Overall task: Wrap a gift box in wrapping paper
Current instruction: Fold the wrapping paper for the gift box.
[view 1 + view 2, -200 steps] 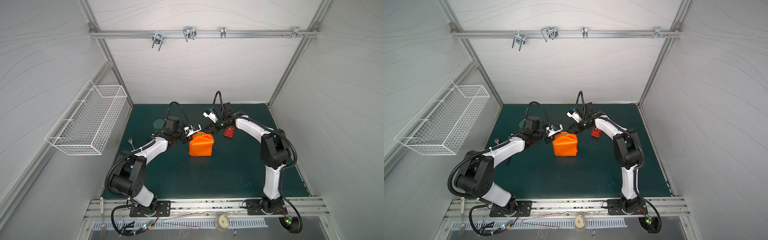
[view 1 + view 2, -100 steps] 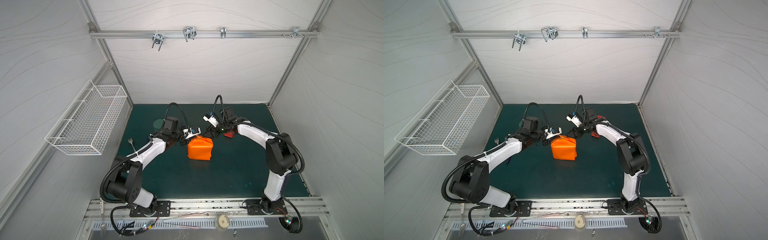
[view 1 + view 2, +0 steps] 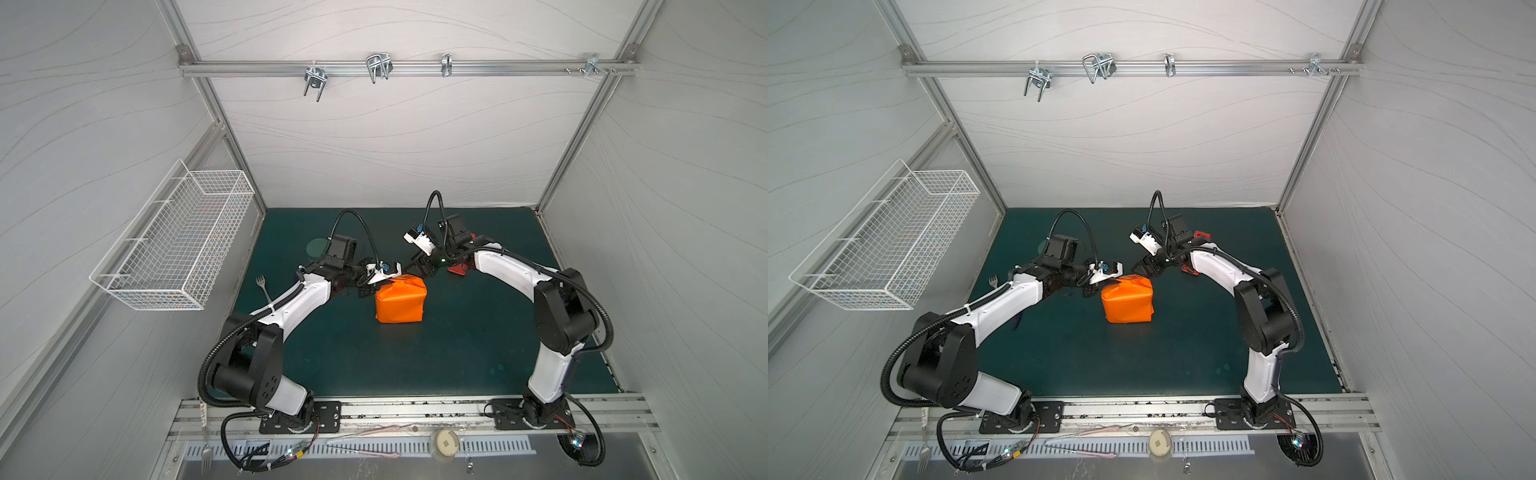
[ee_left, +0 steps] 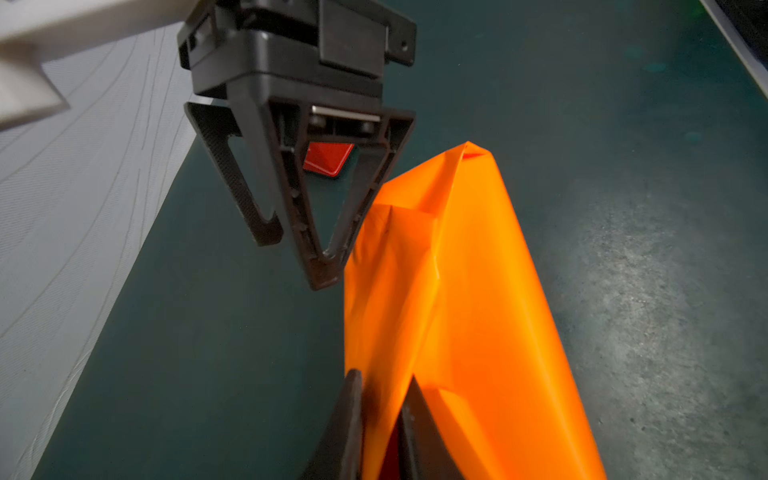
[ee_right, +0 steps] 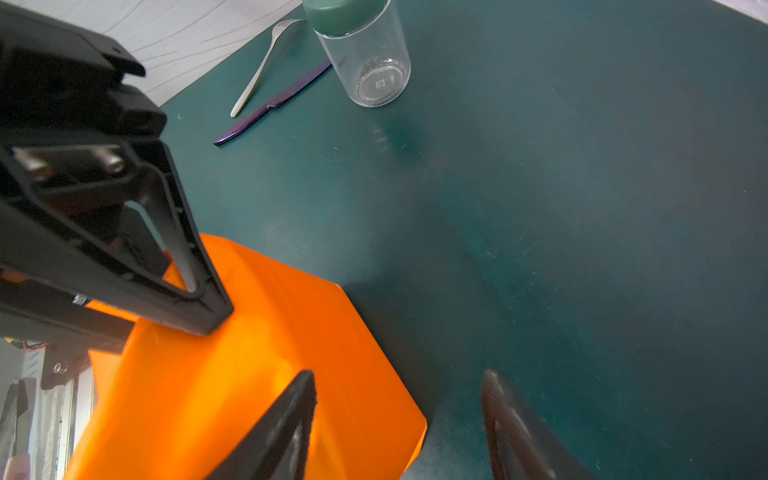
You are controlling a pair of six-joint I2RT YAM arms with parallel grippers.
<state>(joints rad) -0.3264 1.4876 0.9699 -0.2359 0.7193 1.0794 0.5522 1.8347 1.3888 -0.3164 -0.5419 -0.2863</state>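
The wrapping paper [image 3: 401,301] [image 3: 1128,301] is bright orange and folded all round the gift box, which is hidden inside it. The package sits mid-mat. My left gripper [image 3: 368,287] [image 4: 382,378] is at its far left corner, shut on a standing fold of the wrapping paper [image 4: 478,311]. My right gripper [image 3: 419,268] [image 5: 399,374] hovers open at the far right corner. One of its fingers is over the wrapping paper [image 5: 249,374] and the other is over bare mat, with nothing held.
A red tape dispenser [image 3: 457,270] [image 4: 328,160] lies behind my right gripper. A glass jar with a green lid [image 5: 361,54], a fork [image 3: 263,286] and a purple knife [image 5: 270,108] lie at the far left. A wire basket [image 3: 174,249] hangs on the left wall.
The wrapped package has shifted slightly toward the front and now sits squarer. My right gripper has moved in closer to its far right corner. My left gripper stays at the far left corner.
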